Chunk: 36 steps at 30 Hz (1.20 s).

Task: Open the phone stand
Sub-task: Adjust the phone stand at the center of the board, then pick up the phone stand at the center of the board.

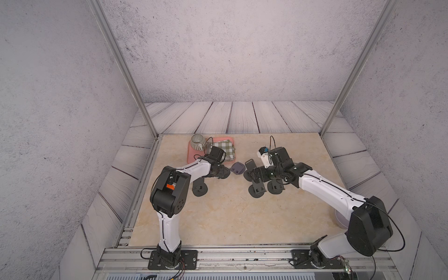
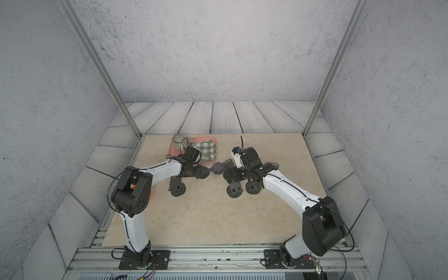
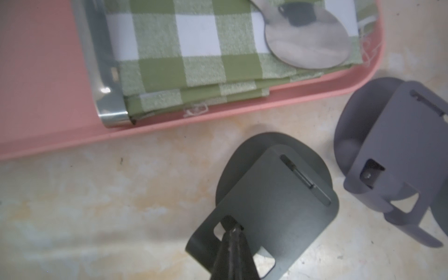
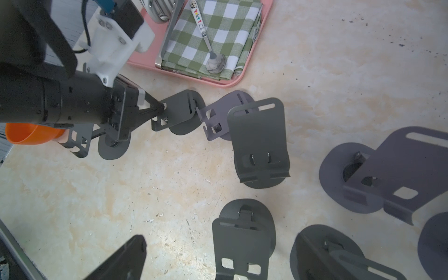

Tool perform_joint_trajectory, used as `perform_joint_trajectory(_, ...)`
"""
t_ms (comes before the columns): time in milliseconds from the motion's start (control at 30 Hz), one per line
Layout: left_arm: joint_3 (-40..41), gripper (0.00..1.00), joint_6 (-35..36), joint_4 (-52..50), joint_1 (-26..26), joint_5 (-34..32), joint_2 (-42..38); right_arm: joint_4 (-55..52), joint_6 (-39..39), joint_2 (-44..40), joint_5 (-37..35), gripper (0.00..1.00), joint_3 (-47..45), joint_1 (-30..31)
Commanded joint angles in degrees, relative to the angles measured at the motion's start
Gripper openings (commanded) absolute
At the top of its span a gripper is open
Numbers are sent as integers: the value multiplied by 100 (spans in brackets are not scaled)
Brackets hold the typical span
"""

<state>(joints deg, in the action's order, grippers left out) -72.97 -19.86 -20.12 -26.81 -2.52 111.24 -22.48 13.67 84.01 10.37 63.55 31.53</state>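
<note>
A marbled beige counter (image 1: 218, 218) within grey walls carries a pink tray (image 3: 36, 72) with a checked cloth (image 3: 194, 48) and a spoon (image 3: 308, 41) lying on the cloth. The left pincer (image 4: 158, 110) is clamped tight on the lower edge of the dark stand (image 3: 274, 194), whose round base sits on the counter just beside the tray, plate tilted up, with a lilac stand (image 3: 400, 150) next to it. The right pincer (image 1: 252, 175) is spread wide with nothing in it, above more stands (image 4: 259, 140).
</note>
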Motion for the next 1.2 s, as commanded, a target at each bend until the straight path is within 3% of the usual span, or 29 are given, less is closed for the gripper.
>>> perform_joint_trajectory(0, 205, 0, -87, -38, -117, 0, -202, -11, -3, -157, 48, 99, 8, -24)
perform_joint_trajectory(400, 47, 1, 105, -399, -412, -670, -573, 16, 4, -157, 26, 99, -27, -13)
perform_joint_trajectory(467, -89, 13, 219, -568, -447, -818, -570, 7, 4, -165, 22, 99, -26, -32)
perform_joint_trajectory(600, -266, 53, 433, -873, -457, -907, -461, 7, 0, -157, 0, 99, -27, -31)
perform_joint_trajectory(767, -289, 86, 578, -951, -457, -830, -345, 17, 12, -159, -9, 99, -44, -26)
perform_joint_trajectory(1167, -780, 85, 702, -1173, -457, -585, 298, -2, 13, -186, -35, 99, -53, -51)
